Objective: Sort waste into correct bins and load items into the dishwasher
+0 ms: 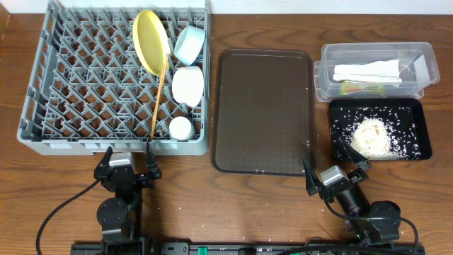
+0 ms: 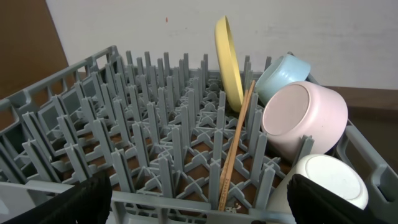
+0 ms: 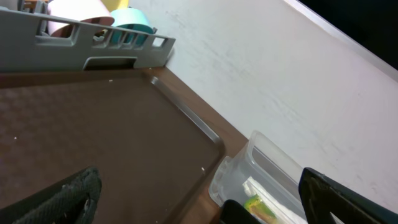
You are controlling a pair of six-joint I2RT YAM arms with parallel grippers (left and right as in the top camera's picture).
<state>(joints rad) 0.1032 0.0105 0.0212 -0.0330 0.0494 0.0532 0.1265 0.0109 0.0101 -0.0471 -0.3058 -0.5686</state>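
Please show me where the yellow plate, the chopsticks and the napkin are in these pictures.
yellow plate [image 1: 150,39], overhead view, middle of its face.
chopsticks [image 2: 236,146], left wrist view, middle of the sticks.
napkin [image 1: 367,71], overhead view, middle of the paper.

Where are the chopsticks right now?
Overhead view: the chopsticks lie in the right part of the grey dish rack, slanting from the yellow plate toward the near rim, just left of the white bowl and white cup.

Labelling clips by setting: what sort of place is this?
Likely a lab set-up staged as a kitchen, not a real one: a dish rack, tray and waste tub on a wooden table by a plain white wall.
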